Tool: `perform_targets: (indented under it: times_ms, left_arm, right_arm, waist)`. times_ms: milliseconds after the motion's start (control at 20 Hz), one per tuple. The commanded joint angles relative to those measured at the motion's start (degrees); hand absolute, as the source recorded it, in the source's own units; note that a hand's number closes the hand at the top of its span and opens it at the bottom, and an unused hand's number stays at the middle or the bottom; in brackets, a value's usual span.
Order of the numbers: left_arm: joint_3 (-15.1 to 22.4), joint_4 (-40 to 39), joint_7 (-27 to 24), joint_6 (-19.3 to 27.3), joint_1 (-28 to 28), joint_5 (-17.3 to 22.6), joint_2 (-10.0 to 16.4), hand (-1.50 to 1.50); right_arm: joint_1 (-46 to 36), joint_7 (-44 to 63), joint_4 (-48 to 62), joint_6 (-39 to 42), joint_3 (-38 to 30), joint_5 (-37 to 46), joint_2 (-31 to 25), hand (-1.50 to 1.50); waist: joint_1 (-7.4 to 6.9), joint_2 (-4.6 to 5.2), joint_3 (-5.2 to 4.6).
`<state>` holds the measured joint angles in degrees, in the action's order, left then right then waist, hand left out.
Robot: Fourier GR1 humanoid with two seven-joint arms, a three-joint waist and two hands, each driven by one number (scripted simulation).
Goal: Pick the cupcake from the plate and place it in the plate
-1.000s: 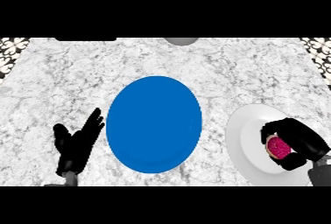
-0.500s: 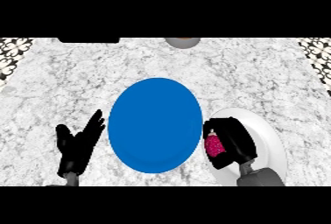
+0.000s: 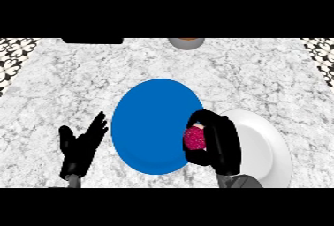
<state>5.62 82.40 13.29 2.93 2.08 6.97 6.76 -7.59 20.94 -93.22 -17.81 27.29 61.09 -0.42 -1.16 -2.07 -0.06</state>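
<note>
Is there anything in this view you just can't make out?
Head view:
- cupcake: mostly hidden by curled fingers of the right hand; only a pink patch shows.
- white plate: left part covered by that hand.
- round grey thing and dark slab at the far end: cut off by the view's top, so unidentifiable.

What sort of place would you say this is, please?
Most likely a kitchen counter: a marbled worktop carrying a blue plate and a white plate, patterned tiles at its far corners, and a cupcake held in the right hand.
</note>
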Motion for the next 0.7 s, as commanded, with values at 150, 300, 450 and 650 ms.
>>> perform_targets:
  times_ms: [150,300,450,650]
  left_arm:
    - [-0.2,-0.3,-0.1,0.1,-0.5,-0.2,0.1,0.00]
    - [0.7,0.3,0.1,0.1,0.0,-0.4,-0.4,0.00]
    - [0.2,-0.4,-0.4,0.3,-0.5,-0.4,-0.4,0.00]
    - [-0.2,-0.3,-1.2,0.7,-0.2,-0.7,-0.4,0.00]
  right_arm:
    - [-0.4,19.7,-4.1,-16.9,8.8,3.6,0.4,1.50]
    - [-1.0,26.9,-4.1,-24.6,13.0,6.2,0.4,1.50]
    - [-1.9,33.6,-1.5,-29.4,15.1,14.1,0.4,1.50]
    - [-3.4,42.2,1.9,-32.5,15.6,23.9,0.4,1.50]
  waist:
    - [-0.05,0.78,-0.06]
    - [-0.64,1.06,-0.01]
    - [0.34,1.36,-0.18]
    - [0.81,1.52,-0.13]
